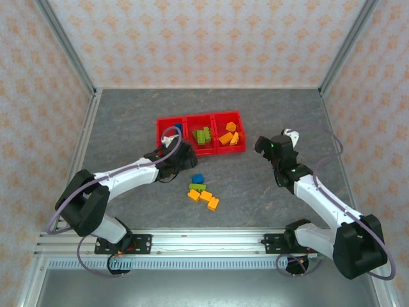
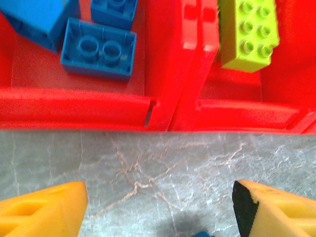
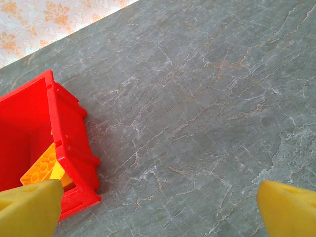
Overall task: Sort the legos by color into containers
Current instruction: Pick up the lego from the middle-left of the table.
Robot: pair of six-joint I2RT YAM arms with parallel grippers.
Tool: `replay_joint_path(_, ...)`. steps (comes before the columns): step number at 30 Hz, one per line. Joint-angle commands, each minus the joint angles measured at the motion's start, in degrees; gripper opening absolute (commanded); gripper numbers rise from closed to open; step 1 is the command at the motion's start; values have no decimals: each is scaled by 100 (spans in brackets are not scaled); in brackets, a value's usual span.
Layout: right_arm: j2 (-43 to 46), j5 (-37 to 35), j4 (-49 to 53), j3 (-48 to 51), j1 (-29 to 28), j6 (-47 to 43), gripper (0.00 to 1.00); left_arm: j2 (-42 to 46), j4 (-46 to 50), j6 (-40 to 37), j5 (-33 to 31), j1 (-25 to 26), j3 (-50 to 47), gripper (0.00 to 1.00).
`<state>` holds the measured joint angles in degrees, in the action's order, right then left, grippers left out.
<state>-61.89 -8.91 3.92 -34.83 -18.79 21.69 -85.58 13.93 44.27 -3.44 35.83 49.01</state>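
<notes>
Left arm (image 1: 121,179): stretched forward and to the right from its base, forearm low.
Left gripper (image 1: 184,155): jaws spread wide, nothing between the yellow fingers (image 2: 42,212).
Right arm (image 1: 319,192): elbow bent, reaching forward and to the left.
Right gripper (image 1: 263,144): jaws spread wide, empty.

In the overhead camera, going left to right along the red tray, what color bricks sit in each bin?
Blue bricks → lime green bricks → orange-yellow bricks, one color per bin of the red tray.
</notes>
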Motion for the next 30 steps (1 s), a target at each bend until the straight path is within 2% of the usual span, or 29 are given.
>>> replay_joint_path(1, 61, 10, -94, 19, 41, 107, 100, -114, 223, 448, -33, 217, 27, 78)
replay_joint_path(8, 241, -32, -80, 138, 42, 128, 100, -513, 331, 633, -11, 695, 222, 77)
replay_joint_path(21, 375, -67, -61, 216, 41, 116, 100, -1218, 584, 488, -1, 908, 683, 60)
replay_joint_path(30, 352, -93, -93, 231, 40, 92, 100, -1498, 536, 349, 37, 943, 923, 58)
